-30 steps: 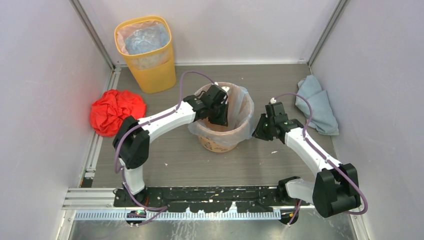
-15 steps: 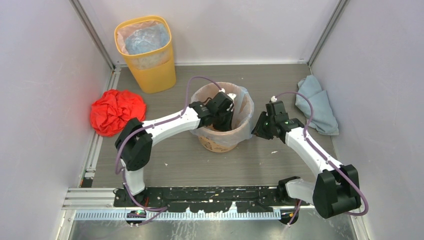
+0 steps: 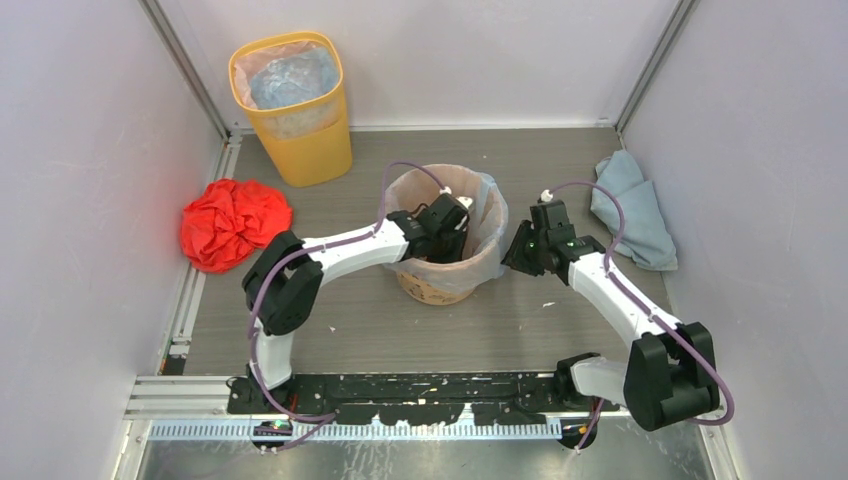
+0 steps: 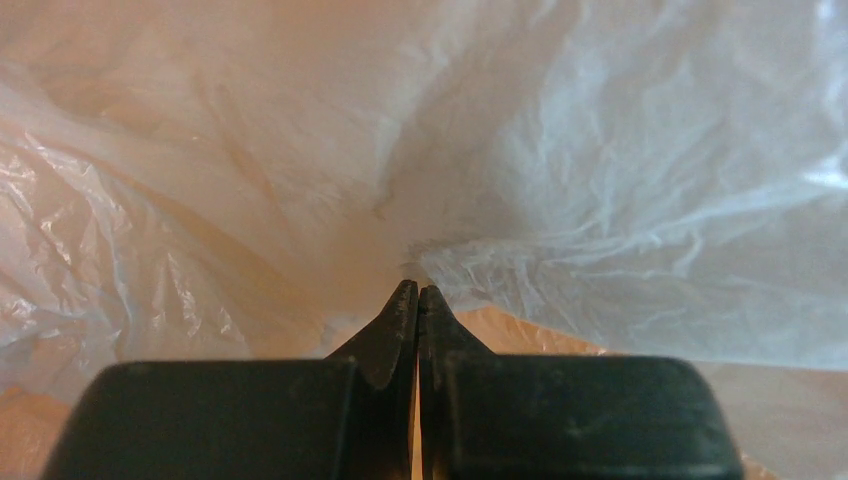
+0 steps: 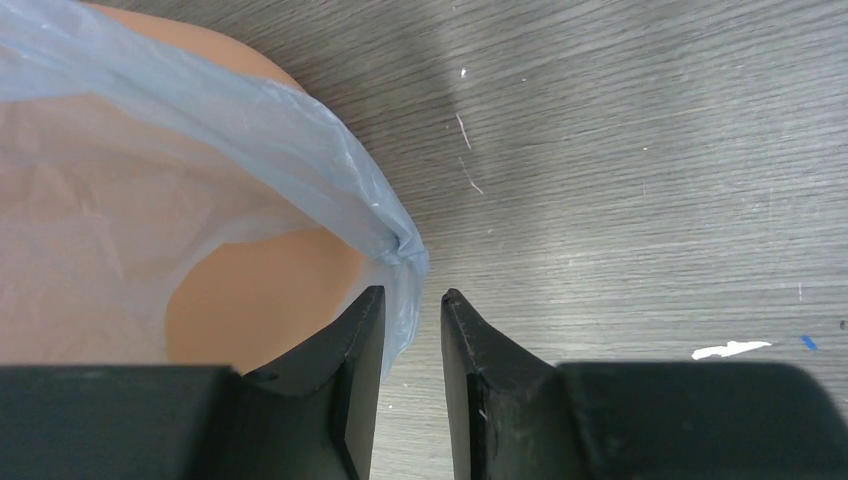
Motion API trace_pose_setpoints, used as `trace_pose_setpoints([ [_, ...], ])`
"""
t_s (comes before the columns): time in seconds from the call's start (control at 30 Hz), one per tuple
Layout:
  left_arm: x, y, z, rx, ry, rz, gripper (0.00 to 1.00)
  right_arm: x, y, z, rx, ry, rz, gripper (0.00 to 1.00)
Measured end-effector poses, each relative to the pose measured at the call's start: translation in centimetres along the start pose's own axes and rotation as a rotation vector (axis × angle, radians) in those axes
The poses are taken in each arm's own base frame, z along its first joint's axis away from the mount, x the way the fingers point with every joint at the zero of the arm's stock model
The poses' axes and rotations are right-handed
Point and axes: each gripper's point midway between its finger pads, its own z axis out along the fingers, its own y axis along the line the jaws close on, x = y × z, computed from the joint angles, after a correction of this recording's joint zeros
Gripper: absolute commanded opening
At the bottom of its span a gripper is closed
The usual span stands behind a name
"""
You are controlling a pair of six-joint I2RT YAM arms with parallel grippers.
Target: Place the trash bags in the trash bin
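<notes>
The round orange trash bin (image 3: 430, 287) stands mid-table, lined with a translucent trash bag (image 3: 487, 215) whose edge folds over the rim. My left gripper (image 3: 450, 238) reaches down inside the bin. In the left wrist view it (image 4: 417, 288) is shut, its tips against the crumpled bag film (image 4: 600, 200), whose creases run toward them. My right gripper (image 3: 512, 255) sits outside the bin's right side. Its jaws (image 5: 412, 292) stand slightly open, with the bag's bluish hem (image 5: 395, 250) hanging by the left fingertip over the bin's wall (image 5: 260, 300).
A taller yellow bin (image 3: 305, 150) with its own liner stands at the back left. A crumpled red heap (image 3: 232, 222) lies by the left wall, and a folded blue-grey sheet (image 3: 632, 208) by the right wall. Enclosure walls close in on three sides.
My left gripper has sunk deeper into the bin and its jaws have closed. The right gripper's jaws have parted a little beside the rim.
</notes>
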Motion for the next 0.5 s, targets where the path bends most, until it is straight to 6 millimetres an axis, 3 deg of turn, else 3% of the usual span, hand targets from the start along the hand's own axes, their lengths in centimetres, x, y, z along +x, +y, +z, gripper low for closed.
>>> trace_pose_setpoints([
  [0.3, 0.3, 0.1, 1.5, 0.013, -0.004, -0.004, 0.0, 0.5, -0.8, 1.6, 0.026, 0.009, 0.011, 0.33],
  [0.5, 1.5, 0.5, 2.5, 0.006, 0.024, -0.008, 0.0, 0.5, -1.0, 1.9, 0.034, 0.001, 0.024, 0.13],
])
